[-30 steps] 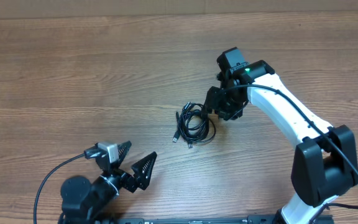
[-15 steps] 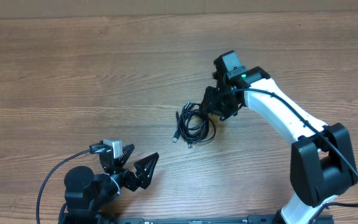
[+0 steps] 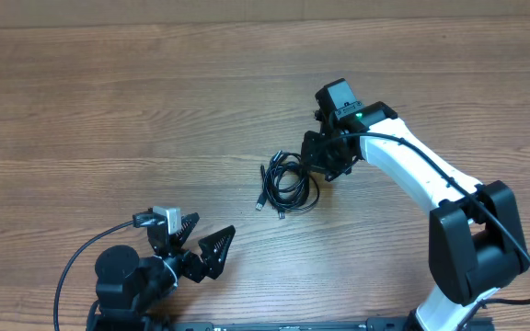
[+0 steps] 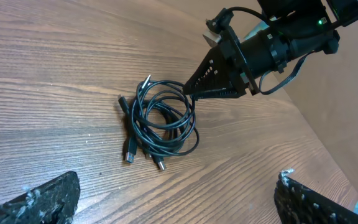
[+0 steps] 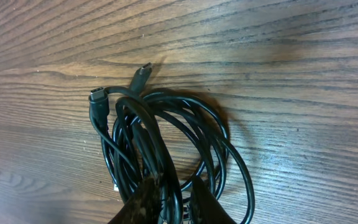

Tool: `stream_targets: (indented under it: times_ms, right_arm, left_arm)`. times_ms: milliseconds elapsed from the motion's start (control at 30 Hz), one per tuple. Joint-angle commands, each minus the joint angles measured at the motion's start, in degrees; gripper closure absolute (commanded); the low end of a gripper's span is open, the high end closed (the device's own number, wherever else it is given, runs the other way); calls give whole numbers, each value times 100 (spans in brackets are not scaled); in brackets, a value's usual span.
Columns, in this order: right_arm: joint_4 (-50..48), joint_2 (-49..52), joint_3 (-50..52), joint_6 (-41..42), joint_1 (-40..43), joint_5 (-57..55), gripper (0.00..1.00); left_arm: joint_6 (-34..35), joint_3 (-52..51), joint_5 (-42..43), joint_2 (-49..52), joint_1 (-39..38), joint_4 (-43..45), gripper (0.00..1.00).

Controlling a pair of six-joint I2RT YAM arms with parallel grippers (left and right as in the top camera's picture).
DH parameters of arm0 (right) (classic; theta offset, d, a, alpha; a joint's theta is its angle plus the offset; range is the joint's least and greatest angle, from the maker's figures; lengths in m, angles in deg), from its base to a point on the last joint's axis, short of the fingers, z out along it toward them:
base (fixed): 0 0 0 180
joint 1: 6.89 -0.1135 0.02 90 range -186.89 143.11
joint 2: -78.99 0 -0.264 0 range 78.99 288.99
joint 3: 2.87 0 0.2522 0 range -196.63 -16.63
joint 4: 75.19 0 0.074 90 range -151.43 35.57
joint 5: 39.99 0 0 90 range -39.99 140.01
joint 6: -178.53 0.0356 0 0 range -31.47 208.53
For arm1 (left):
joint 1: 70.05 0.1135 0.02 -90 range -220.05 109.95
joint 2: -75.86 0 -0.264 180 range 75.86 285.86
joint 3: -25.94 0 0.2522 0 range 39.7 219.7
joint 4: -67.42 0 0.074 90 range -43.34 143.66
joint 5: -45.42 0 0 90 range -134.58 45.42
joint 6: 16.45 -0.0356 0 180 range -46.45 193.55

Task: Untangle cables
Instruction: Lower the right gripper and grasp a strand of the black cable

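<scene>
You're at the very start of this job. The cables lie as one looped bundle near the middle of the wooden surface, the coils overlapping and crossing. No strand has been pulled free of the rest. A few plug ends stick out at the rim of the coil, and they are the only loose parts you can see.

Your right end effector is down at the bundle's right edge. In the right wrist view its fingertips are nearly together, with a couple of strands pinched between them, so I judge you have your first grip. I can't tell how many cables are in it.

Your left end effector sits well apart from the bundle, near the front edge of the surface. Its jaws are spread wide and hold nothing.

Nearly everything is left to do. You need to draw the pinched strands out, hold the rest of the coil down, and lay each cable out on its own.
</scene>
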Motion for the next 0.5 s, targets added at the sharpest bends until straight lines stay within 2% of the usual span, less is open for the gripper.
stream_targets:
  times_ms: [0,333,467]
  right_arm:
    - [-20,15,22,85,-35,-59,85]
    - [-214,17,280,87,-35,-57,84]
    - [-428,17,514,87,-35,-50,91]
  left_arm:
    - [-92,118,101,9,-33,20,0]
    - [-92,118,87,9,-33,20,0]
    - [-90,118,87,9,-33,20,1]
